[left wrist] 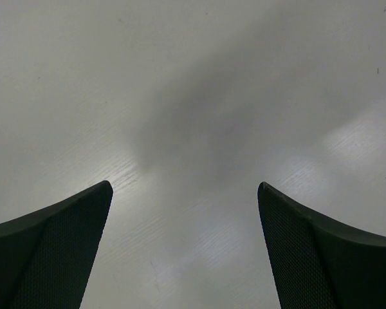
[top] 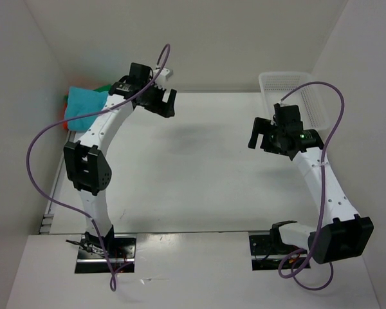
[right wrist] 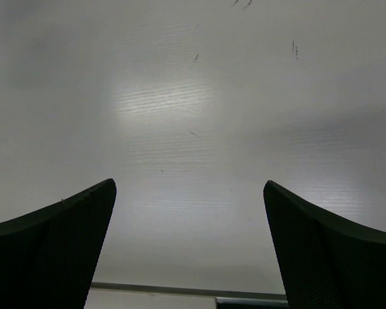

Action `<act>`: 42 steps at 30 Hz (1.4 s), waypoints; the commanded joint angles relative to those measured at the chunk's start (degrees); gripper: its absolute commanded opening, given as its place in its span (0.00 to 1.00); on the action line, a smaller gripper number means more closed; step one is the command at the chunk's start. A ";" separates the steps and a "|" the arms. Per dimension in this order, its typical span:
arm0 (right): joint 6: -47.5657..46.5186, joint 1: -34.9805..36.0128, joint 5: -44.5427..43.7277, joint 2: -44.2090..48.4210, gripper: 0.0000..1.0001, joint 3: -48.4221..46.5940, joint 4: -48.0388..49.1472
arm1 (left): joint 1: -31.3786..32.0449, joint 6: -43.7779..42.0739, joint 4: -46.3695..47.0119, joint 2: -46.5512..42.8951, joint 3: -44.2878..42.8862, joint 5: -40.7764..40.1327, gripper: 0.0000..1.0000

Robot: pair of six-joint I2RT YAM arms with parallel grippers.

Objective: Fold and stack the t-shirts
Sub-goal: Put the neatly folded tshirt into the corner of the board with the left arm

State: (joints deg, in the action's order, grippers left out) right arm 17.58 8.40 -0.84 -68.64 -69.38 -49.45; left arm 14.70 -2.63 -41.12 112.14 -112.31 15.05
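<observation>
The left gripper (top: 162,102) and the right gripper (top: 260,136) hang spread wide, empty, above the bare white table (top: 193,180), which is boxed by pale walls (top: 244,38). The t-shirts (top: 85,108) lie heaped to the left of the left gripper. A mesh basket (top: 309,96) stands just behind the right gripper.

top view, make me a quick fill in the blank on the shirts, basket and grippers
The t-shirts are piled at the table's far ____ corner.
The white basket stands at its far ____ corner.
The left gripper and right gripper are both ____, holding nothing.
Missing words: left; right; open.
</observation>
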 commanded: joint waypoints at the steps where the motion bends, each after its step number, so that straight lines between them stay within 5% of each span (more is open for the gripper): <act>1: 1.57 -0.41 -0.39 2.55 1.00 0.92 1.81 | 0.95 1.32 0.43 0.01 -1.25 0.77 1.00; 13: 2.10 -0.93 -1.44 2.55 1.00 0.39 1.81 | 10.16 3.77 3.50 -3.40 5.16 -0.63 1.00; 21: 2.10 -0.93 -1.44 3.16 1.00 0.39 1.29 | 22.13 2.63 8.25 -12.38 20.28 -1.69 1.00; 27: 2.63 -0.93 -1.97 4.30 1.00 1.44 0.76 | 23.26 4.30 8.25 -11.24 19.59 0.85 1.00; 35: 2.63 -0.93 -2.50 5.53 1.00 1.45 0.14 | 33.81 3.25 8.25 -8.69 19.06 -2.30 1.00; 42: 3.16 -0.93 -2.50 6.59 1.00 1.97 0.14 | 33.82 2.11 8.25 -10.09 19.58 -5.99 1.00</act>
State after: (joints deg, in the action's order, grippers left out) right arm 20.12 7.84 -2.42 -63.92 -67.88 -49.52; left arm 49.60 0.10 -34.24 103.13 -91.92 11.51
